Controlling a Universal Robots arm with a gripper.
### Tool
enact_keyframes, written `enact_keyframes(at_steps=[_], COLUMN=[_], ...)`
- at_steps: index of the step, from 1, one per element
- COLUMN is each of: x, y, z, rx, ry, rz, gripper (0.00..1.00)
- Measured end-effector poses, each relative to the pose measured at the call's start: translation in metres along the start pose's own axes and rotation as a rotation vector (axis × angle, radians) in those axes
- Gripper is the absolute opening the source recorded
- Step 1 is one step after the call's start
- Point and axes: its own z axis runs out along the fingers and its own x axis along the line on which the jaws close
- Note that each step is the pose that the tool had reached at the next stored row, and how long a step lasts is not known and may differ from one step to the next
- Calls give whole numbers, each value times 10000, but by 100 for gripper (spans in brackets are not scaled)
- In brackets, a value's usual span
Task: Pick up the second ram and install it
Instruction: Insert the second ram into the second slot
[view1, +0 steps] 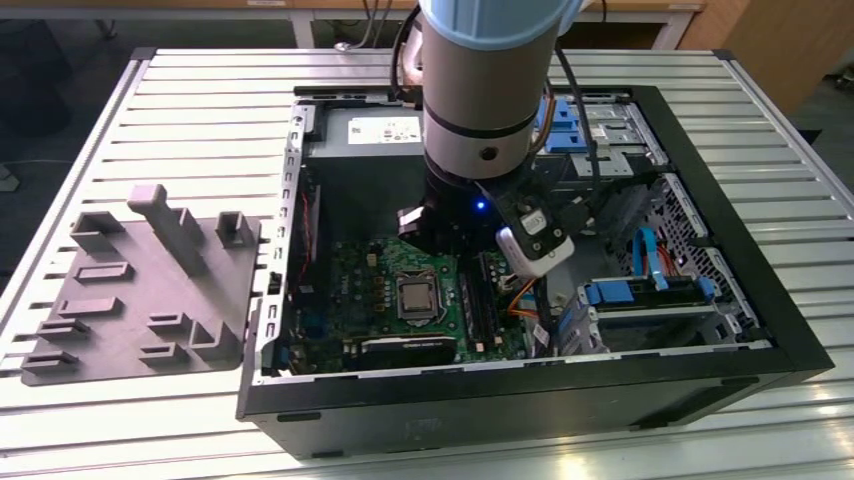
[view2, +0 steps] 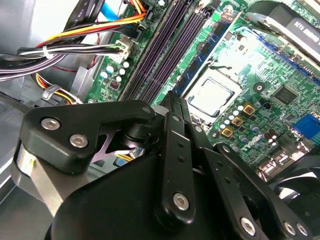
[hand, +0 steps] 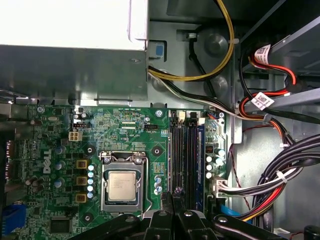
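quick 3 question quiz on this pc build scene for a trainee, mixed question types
1. True or false: the grey tray lies on the table, outside the computer case.
2. In the first wrist view, the gripper is nearest to: A) the memory slots; B) the grey tray; C) the power supply.
3. Fill in: on the motherboard, the square silver part beside the memory slots is the ___.

Key: 1 true. 2 A. 3 processor.
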Motion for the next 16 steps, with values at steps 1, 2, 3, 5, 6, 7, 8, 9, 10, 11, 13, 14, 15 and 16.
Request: enact_keyframes(at_steps=[1,2,3,5,6,7,8,9,10,11,13,14,15,16], x=[0,0,1,1,0,-1,-5,-9,-12,-15,-19,-21,-23,-24], y=[0,0,-1,-1,-1,-1,-2,-2,-2,-2,-3,-3,-3,-3], z=[2,6,9,16,19,22,26,29,32,35,41,44,48,52], rx=[-1,-2,-1,0,0,0,1,1,2,3,3,3,3,4], ry=[0,-1,0,0,0,0,-1,-1,-1,-1,-2,-2,-3,-4], rz=[0,0,0,0,0,3,6,12,19,24,38,45,52,63], gripper=[12,12,12,12,12,12,12,12,12,12,12,12,12,12])
